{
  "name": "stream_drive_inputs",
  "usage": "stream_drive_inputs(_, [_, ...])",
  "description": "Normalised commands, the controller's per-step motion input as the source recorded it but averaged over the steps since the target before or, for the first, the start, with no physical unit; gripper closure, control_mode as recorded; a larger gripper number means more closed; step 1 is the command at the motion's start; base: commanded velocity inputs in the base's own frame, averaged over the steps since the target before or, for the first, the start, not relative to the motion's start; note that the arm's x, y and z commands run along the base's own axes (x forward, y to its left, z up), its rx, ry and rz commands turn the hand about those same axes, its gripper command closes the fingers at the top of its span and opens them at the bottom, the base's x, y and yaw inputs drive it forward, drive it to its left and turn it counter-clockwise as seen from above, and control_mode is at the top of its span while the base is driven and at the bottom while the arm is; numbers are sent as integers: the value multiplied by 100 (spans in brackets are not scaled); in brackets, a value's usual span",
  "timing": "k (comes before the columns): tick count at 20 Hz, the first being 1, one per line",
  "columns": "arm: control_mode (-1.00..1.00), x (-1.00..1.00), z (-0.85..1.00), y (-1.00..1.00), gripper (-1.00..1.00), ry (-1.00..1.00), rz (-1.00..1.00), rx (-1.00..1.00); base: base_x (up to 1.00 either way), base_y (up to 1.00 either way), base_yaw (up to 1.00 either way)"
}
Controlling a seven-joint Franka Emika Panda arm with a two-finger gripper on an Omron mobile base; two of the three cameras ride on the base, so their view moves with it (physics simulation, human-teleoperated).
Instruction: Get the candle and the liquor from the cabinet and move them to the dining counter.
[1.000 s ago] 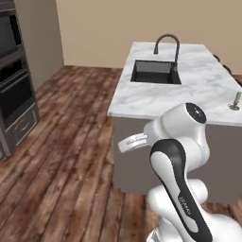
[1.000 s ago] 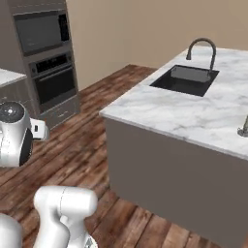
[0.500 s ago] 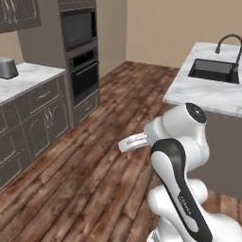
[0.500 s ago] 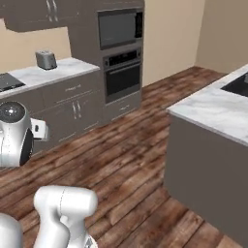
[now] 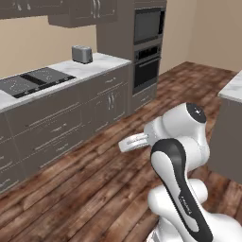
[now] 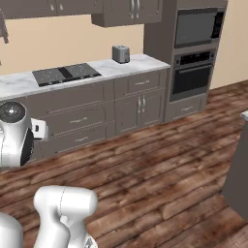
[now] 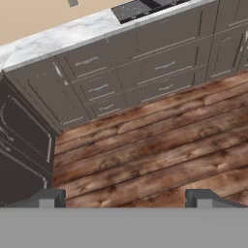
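My gripper (image 7: pixel 125 197) is open, its two dark fingertips (image 7: pixel 51 196) wide apart with nothing between them, looking down at the wooden floor in front of the low cupboards (image 7: pixel 121 63). A wall cabinet (image 5: pixel 94 10) with silver handles hangs above the worktop, doors shut; the cabinet (image 6: pixel 130 9) shows at the top of the right base view too. A corner of the dining counter (image 5: pixel 232 89) juts in at the right edge, and the counter's grey side (image 6: pixel 238 179) stands at the right. The candle and the liquor are out of view.
A marble worktop (image 5: pixel 101 60) carries a black cooktop (image 5: pixel 33 79) and a silver toaster (image 5: pixel 82 54). A tall unit with a built-in oven (image 5: pixel 147 61) and microwave (image 6: pixel 198 28) stands at its right end. Wooden floor (image 6: pixel 155 164) lies open between cupboards and island.
The whole picture has swung: the camera has turned away from the island with the sink toward the wall units. The arm holds the same pose, gripper still open.
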Motion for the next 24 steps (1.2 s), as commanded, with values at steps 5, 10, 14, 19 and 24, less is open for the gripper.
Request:
stream_drive_inputs(5, [100,0,0,0,-100,0,0,0,-47,89,41])
stream_drive_inputs(10, [100,0,0,0,-100,0,0,0,-2,92,34])
stream_drive_inputs(14, [100,0,0,0,-100,0,0,0,55,54,25])
stream_drive_inputs(19, [100,0,0,0,-100,0,0,0,73,40,20])
stream_drive_inputs(24, [100,0,0,0,-100,0,0,0,72,53,21])
